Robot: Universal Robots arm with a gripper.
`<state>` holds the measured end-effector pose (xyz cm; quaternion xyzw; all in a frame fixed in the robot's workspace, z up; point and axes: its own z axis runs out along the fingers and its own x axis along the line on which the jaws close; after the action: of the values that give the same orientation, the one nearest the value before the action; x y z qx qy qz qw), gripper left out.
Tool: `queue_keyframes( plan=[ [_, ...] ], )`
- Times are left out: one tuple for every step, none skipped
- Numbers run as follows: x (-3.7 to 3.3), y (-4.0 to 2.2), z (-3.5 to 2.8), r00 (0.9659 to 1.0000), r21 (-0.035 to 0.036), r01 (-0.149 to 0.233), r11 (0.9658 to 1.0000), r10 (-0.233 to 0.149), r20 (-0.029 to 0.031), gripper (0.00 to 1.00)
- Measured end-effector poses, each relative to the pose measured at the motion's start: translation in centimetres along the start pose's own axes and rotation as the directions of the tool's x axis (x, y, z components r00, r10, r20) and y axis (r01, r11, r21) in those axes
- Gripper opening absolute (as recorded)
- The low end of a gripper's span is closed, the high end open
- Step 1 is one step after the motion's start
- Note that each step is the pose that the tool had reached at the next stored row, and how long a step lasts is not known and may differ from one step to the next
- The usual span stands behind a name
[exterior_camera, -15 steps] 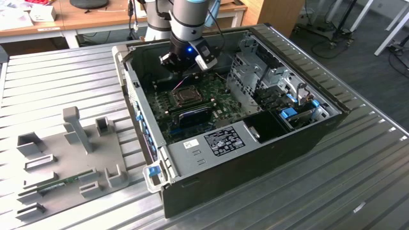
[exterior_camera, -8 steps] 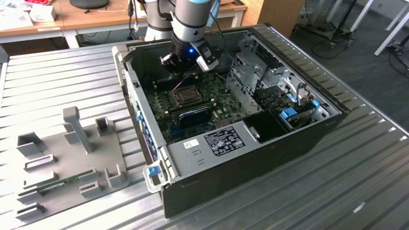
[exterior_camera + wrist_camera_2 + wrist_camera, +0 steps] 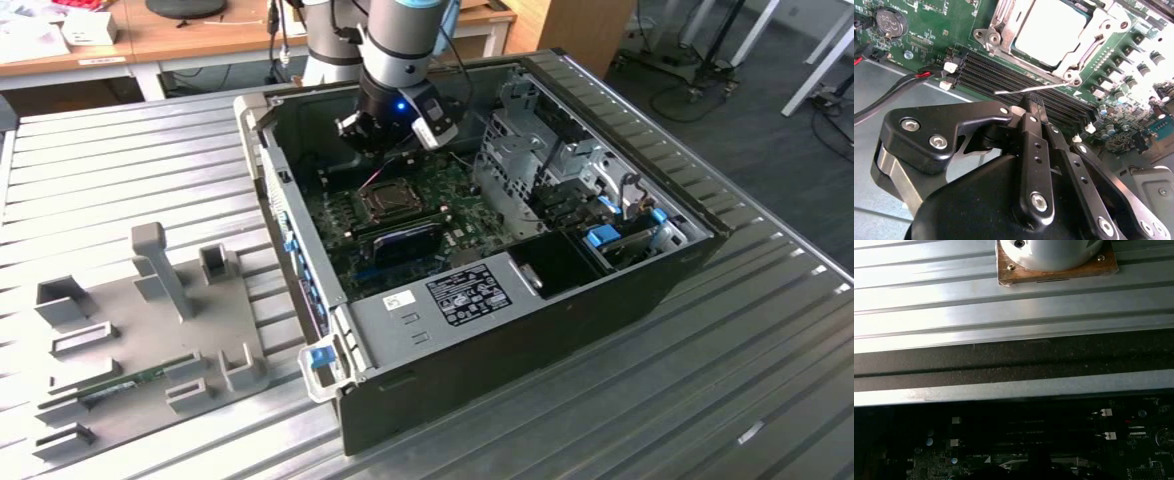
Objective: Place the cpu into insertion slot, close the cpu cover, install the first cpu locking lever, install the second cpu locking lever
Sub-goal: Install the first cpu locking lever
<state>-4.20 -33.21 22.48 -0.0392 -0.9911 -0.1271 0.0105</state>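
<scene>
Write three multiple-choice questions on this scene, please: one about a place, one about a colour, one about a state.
1. Where is the hand, relative to the computer case? A. beside it; B. inside it, over the motherboard; C. behind it.
2. The motherboard is: A. green; B. red; C. white.
3. The cpu cover is: A. upright; B. down around the cpu; C. removed.
Answers: B, the exterior view shows the hand inside the case; A, the second wrist view shows green; B, the cover lies flat around the cpu.
</scene>
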Motion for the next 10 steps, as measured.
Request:
queue_keyframes(
  plan=[
    [-0.01, -0.01, 0.03, 1.0000, 0.0000, 0.000, 1.0000, 0.000, 0.0000, 0.10],
    [-0.04, -0.02, 0.07, 1.0000, 0.0000, 0.000, 1.0000, 0.000, -0.0001, 0.10],
    [-0.05, -0.03, 0.10, 1.0000, 0.0002, 0.001, 1.0000, -0.001, -0.0002, 0.10],
    [-0.07, -0.03, 0.12, 1.0000, 0.0003, 0.001, 1.0000, -0.001, -0.0003, 0.10],
    [-0.10, -0.03, 0.13, 1.0000, 0.0004, 0.001, 1.0000, -0.001, -0.0004, 0.10],
    [-0.13, -0.04, 0.15, 1.0000, 0.0003, 0.001, 1.0000, -0.001, -0.0003, 0.10],
    [-0.15, -0.04, 0.18, 1.0000, 0.0001, 0.001, 1.0000, -0.001, -0.0003, 0.10],
    [-0.17, -0.05, 0.22, 1.0000, -0.0001, 0.001, 1.0000, -0.001, -0.0003, 0.10],
    [-0.18, -0.05, 0.26, 1.0000, -0.0001, 0.001, 1.0000, -0.001, -0.0002, 0.10],
    [-0.19, -0.06, 0.30, 1.0000, 0.0001, 0.001, 1.0000, -0.001, -0.0003, 0.10]
  ],
)
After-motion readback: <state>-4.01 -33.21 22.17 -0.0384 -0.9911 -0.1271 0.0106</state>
